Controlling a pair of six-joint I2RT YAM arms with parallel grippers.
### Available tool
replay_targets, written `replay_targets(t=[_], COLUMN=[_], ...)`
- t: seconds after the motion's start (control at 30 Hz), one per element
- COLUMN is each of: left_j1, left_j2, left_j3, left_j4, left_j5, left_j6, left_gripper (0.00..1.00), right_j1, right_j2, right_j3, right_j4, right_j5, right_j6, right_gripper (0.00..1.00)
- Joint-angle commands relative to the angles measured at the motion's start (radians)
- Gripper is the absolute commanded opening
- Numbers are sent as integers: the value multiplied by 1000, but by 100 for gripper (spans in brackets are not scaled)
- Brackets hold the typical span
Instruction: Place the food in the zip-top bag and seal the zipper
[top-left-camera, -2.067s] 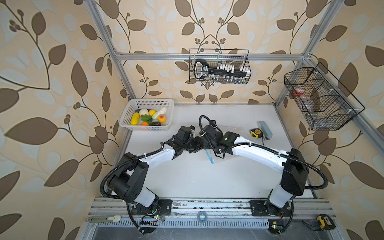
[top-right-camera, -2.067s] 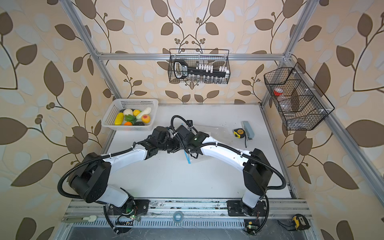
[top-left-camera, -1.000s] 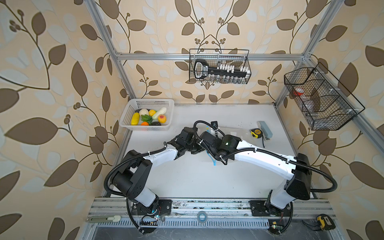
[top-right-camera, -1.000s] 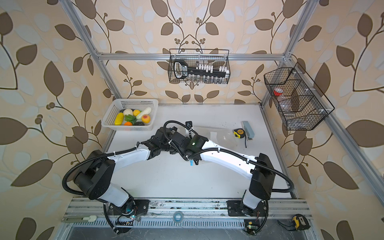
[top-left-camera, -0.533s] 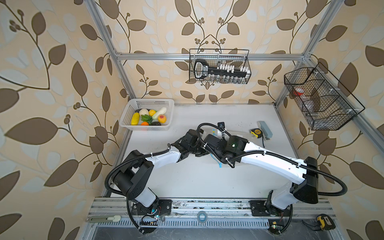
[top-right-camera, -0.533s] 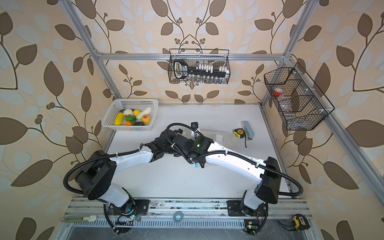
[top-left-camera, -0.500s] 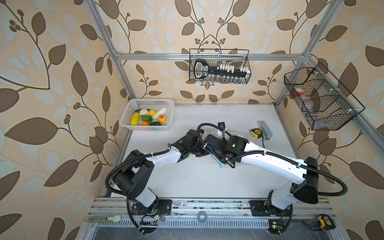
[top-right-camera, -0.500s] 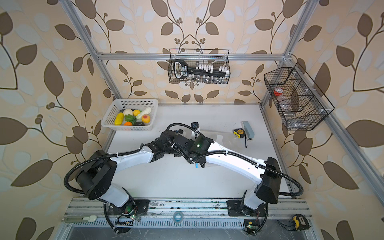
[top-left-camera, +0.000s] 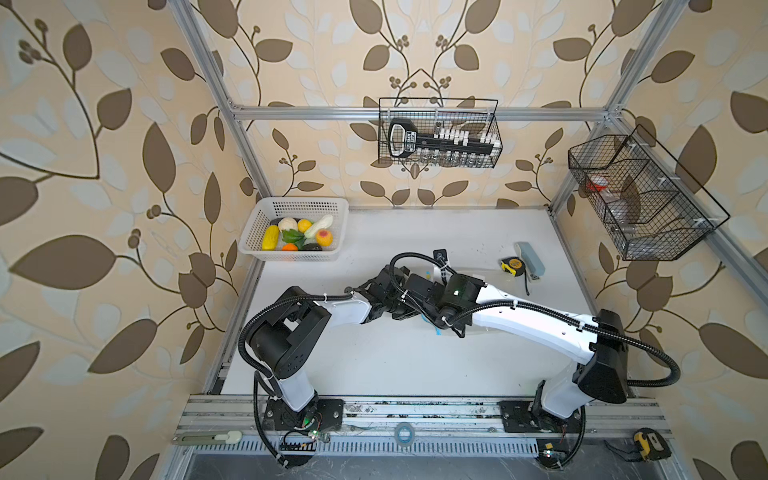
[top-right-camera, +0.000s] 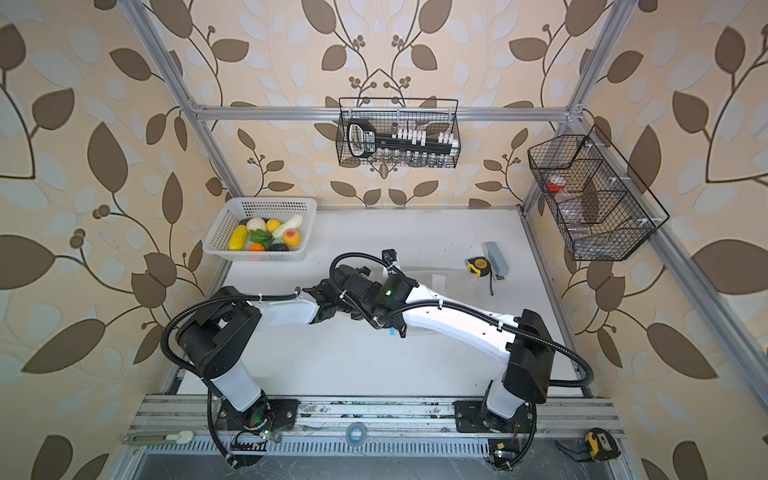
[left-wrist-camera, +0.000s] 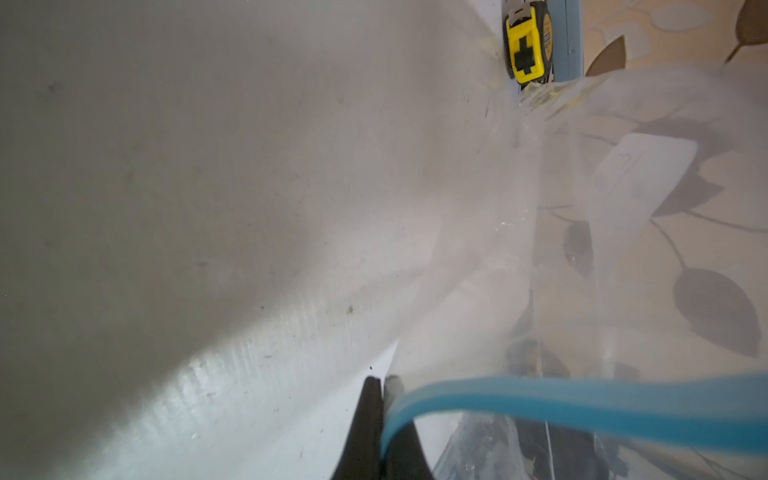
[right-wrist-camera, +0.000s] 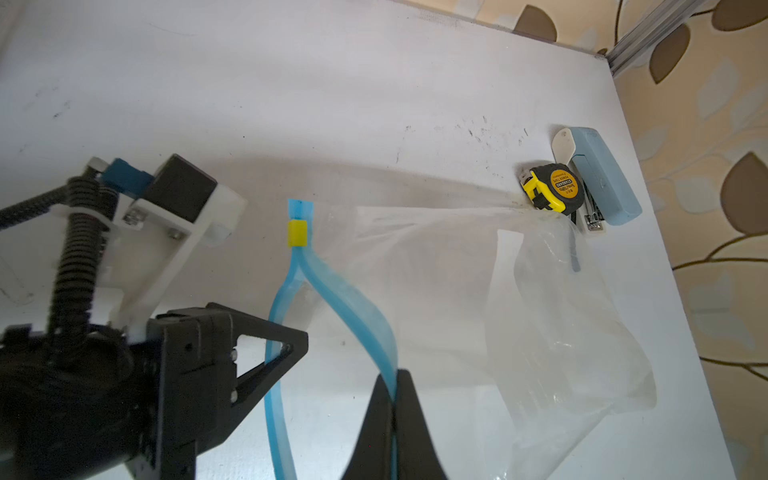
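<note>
The right arm (top-right-camera: 453, 318) hides most of the zip-top bag (top-right-camera: 457, 280) in both top views.

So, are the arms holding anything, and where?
The clear crinkly plastic bag, by its blue zipper strip: left fingers pinch one lip, right fingers the other.

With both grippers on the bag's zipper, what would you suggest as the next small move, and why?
Probably draw the left gripper and right gripper slightly wider apart: each is shut on one side of the zipper, the zip-top bag gapes only narrowly, and the food lies in the white basket.
</note>
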Motion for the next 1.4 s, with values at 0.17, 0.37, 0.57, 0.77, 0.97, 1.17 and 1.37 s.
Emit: replay_targets(t=[0.17,0.37,0.57,0.77,0.97,1.17,1.37], left_j1=[-2,-2,-2,-4,-11,-11,-12], left_j2=[-107,-167,-170,-113,-109,-39,-7], left_j3=[10,7,38,96,109,216,264], left_j4=[-140,-191,-195,-162,-137,-254,-283], left_j5=[-142,-191,-213,-189,-186,-245,-288], left_j6=[89,112,151,172,174,179,166], left_gripper=[14,28,46,52,54,52,48], right_j1=[-20,-30,-39,-60,-78,-84,-97], right_j2=[69,101,95,63,32,9,-25], right_j3=[-9,6,-1,-9,-26,-42,-64], right_j4=[25,42,76,110,127,150,170], right_j5=[22,-4,-46,-98,-124,-158,-181], right_j6=[17,13,-2,-16,-19,-21,-29], right_gripper=[0,0,0,0,0,0,0])
